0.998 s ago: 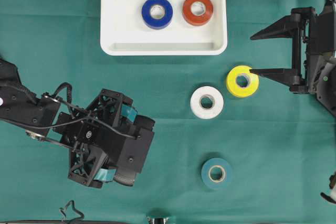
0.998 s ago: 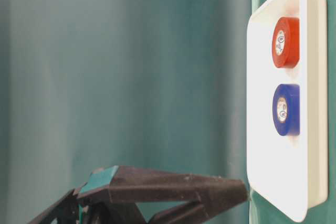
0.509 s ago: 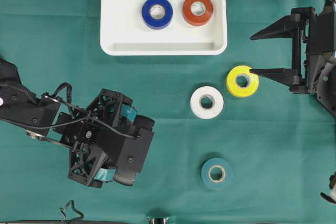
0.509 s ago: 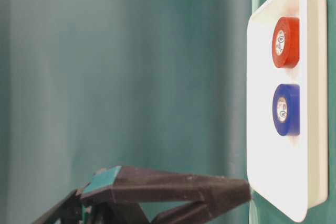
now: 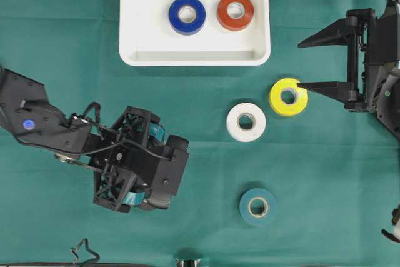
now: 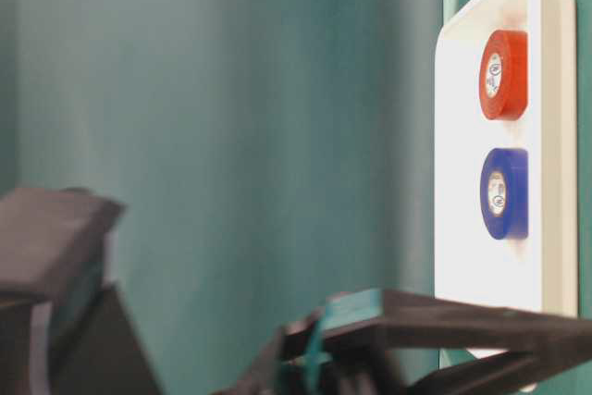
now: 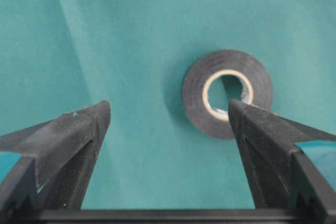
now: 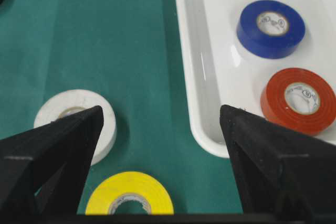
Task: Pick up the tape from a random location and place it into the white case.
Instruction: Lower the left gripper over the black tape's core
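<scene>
While the green tape (image 5: 258, 207) lies flat, hole upward, the white case (image 5: 134, 42) runs lengthwise left-right; left gripper (image 7: 168, 124) and right gripper (image 5: 302, 64) gape, empty.

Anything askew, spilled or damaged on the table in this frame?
Nothing stands out. The blue roll and red roll lie flat in the white case; the yellow, white and teal rolls lie flat on the cloth.

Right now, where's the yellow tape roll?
Overhead view, right of centre: the yellow tape roll lies on the green cloth, between the white tape roll and the right gripper.
</scene>
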You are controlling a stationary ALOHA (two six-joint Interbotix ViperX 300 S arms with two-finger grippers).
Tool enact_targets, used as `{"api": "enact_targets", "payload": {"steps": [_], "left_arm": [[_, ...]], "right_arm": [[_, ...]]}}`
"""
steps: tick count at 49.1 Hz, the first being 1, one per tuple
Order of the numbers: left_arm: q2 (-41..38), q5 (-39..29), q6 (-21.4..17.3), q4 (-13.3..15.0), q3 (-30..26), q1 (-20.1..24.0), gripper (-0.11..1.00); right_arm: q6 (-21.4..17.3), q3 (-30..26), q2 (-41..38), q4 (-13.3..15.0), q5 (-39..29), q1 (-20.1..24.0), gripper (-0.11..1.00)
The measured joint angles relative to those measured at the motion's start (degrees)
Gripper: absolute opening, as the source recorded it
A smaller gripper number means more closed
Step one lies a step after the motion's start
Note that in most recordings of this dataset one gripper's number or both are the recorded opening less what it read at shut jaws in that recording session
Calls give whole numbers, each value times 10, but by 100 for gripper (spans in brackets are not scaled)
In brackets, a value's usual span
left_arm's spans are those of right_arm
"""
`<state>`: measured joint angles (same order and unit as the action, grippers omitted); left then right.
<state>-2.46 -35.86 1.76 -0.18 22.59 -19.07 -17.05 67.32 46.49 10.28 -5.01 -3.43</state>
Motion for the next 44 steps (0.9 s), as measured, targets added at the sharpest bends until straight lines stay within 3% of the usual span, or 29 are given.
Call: {"api": "enact_targets", "payload": {"steps": [44], "left_arm": [[-106, 98, -1, -1, 30, -13, 95]], "right_arm": [[2, 0, 0, 0, -1, 0, 85]]}}
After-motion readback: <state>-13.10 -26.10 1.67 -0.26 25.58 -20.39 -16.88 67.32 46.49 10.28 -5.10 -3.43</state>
